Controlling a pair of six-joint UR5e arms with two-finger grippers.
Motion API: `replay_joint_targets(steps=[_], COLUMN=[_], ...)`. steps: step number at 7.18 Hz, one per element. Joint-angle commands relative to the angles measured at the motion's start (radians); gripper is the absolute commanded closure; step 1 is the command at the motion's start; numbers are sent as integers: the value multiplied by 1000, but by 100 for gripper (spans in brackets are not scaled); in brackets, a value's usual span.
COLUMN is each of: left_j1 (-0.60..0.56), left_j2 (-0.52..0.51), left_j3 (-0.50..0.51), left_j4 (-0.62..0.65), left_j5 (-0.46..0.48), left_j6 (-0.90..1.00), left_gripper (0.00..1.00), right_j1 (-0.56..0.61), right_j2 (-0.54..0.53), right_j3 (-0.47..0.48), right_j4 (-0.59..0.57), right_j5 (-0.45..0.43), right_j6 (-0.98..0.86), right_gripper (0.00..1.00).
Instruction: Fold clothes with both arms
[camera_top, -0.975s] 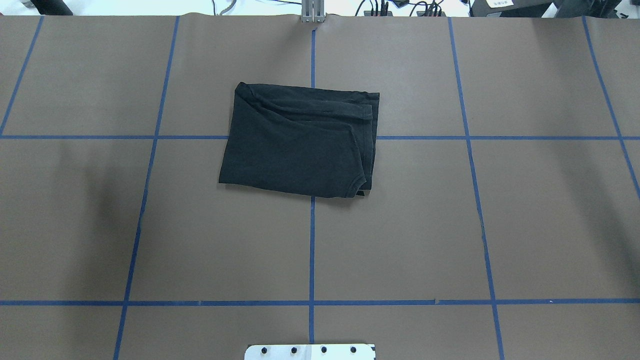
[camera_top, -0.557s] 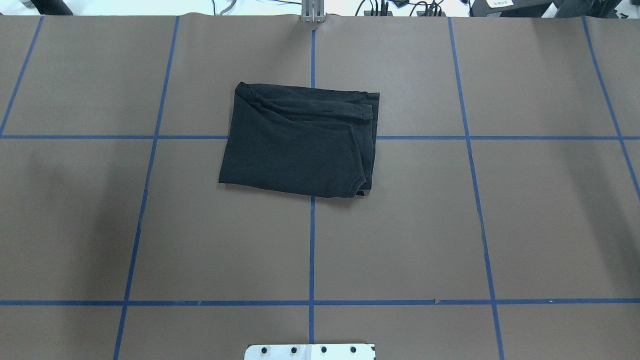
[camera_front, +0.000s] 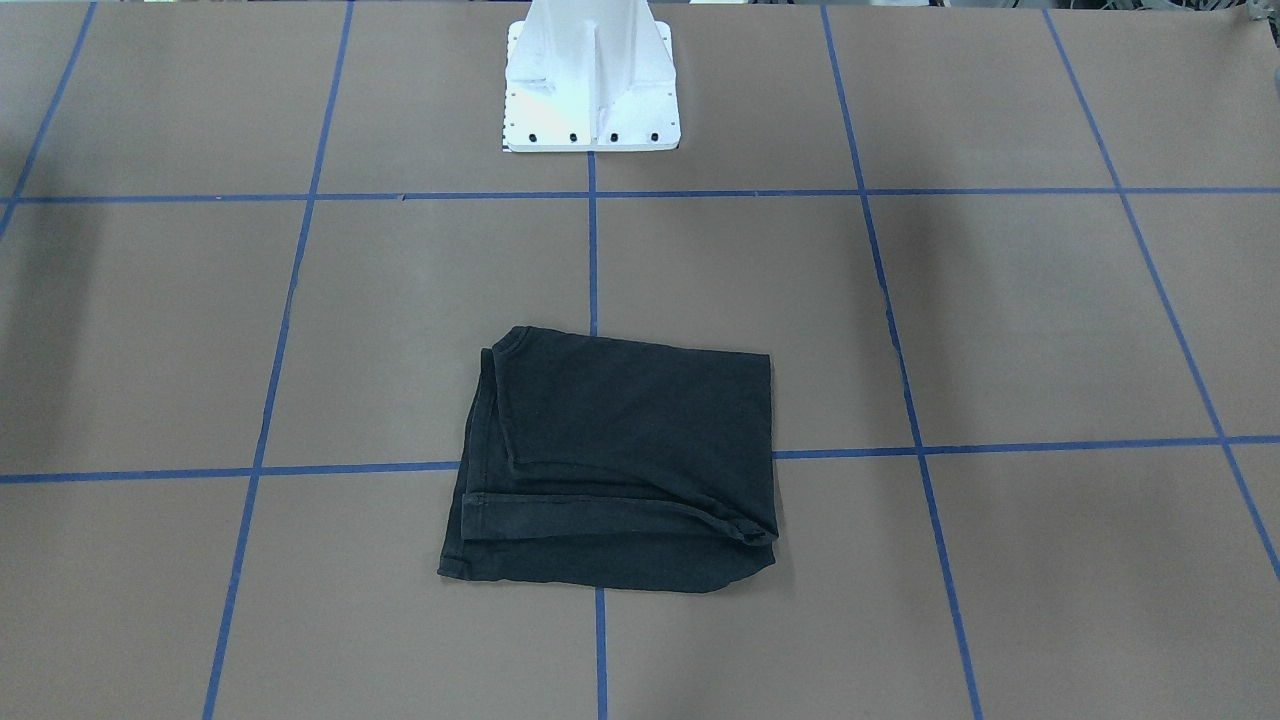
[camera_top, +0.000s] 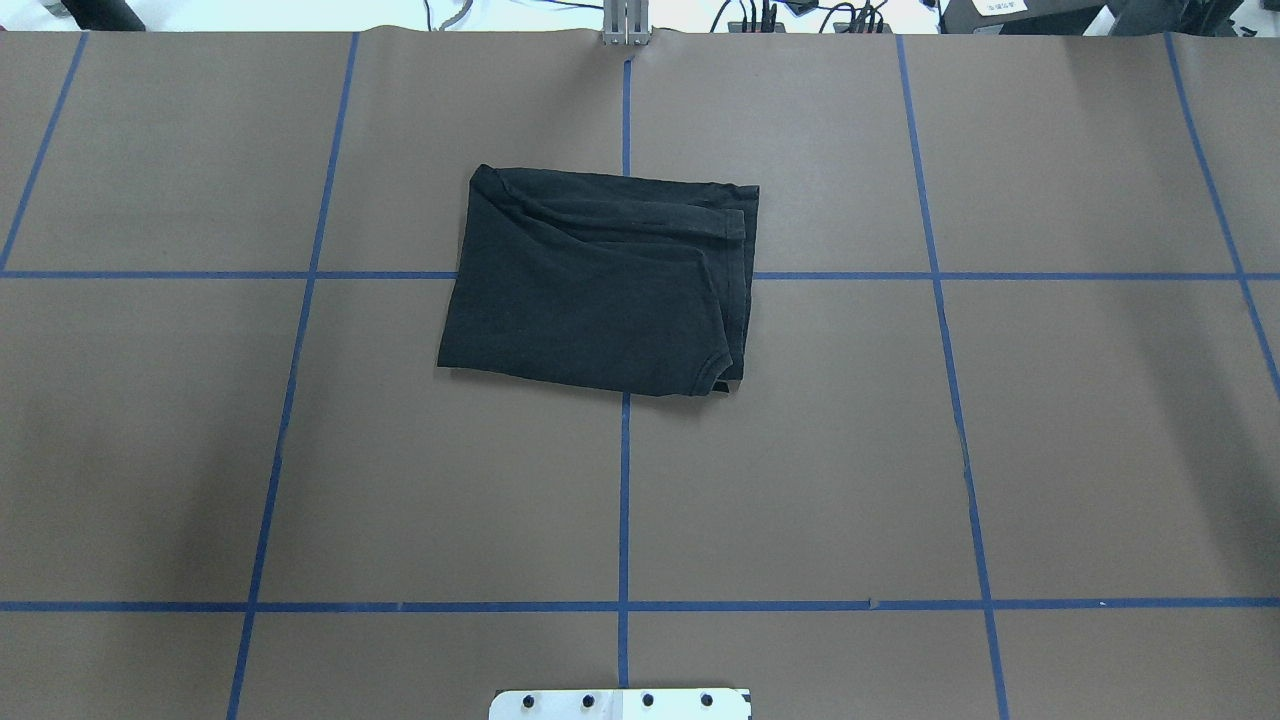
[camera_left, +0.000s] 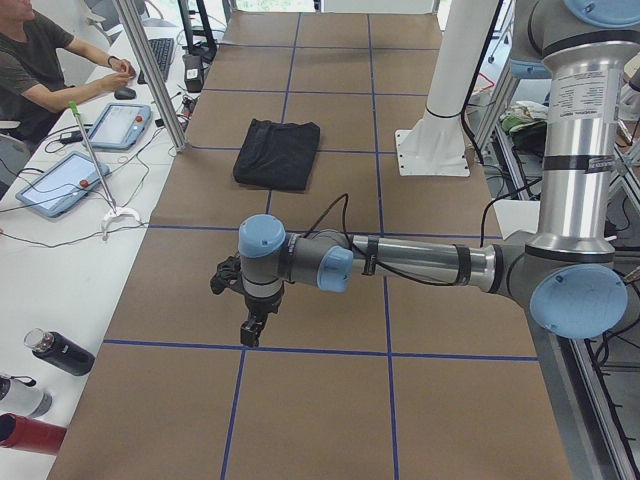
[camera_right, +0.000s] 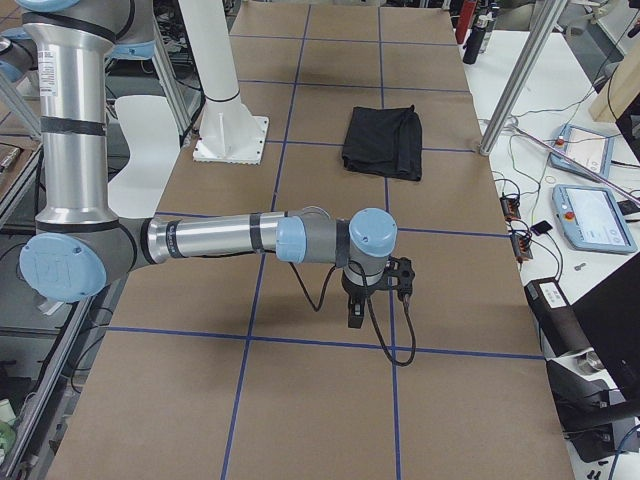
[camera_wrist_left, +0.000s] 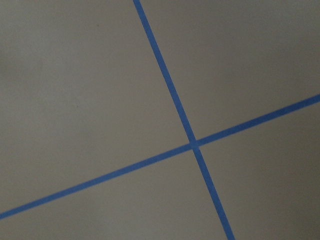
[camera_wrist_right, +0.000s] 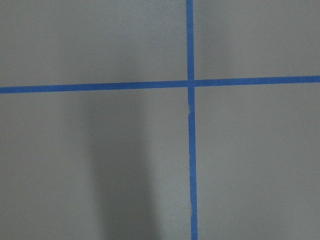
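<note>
On the table (camera_top: 1000, 450) the T-shirt (camera_top: 590, 290) lies folded; leave it undisturbed. Whether left gripper (camera_left: 251, 328) and right gripper (camera_right: 356, 314) are spread, I cannot tell.

Bare table (camera_top: 1050, 450) surrounds the T-shirt (camera_top: 590, 295) on every side. The white pedestal (camera_front: 590, 85) stands apart on the robot's side; the left arm (camera_left: 400, 262) and right arm (camera_right: 220, 238) hang well above the table's ends.

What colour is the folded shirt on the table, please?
The shirt is plain black, with no logo showing; the overhead view shows it best.
</note>
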Motion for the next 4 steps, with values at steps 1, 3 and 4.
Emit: replay_joint_targets(steps=[1,3,4], left_j1=[2,7,7], left_j2=[29,12,7], left_j3=[-34,27,52], left_j4=[147,123,76], left_j5=[-124,-148,-147], left_j6=[-1,4,2], left_gripper=[0,0,0], right_j1=[0,0,0], right_j2=[-2,-9,-14], right_j3=[-5,-6,-5], right_j4=[-6,-4,1], right_j5=[5,7,8], right_j6=[0,2,2], right_gripper=[0,0,0])
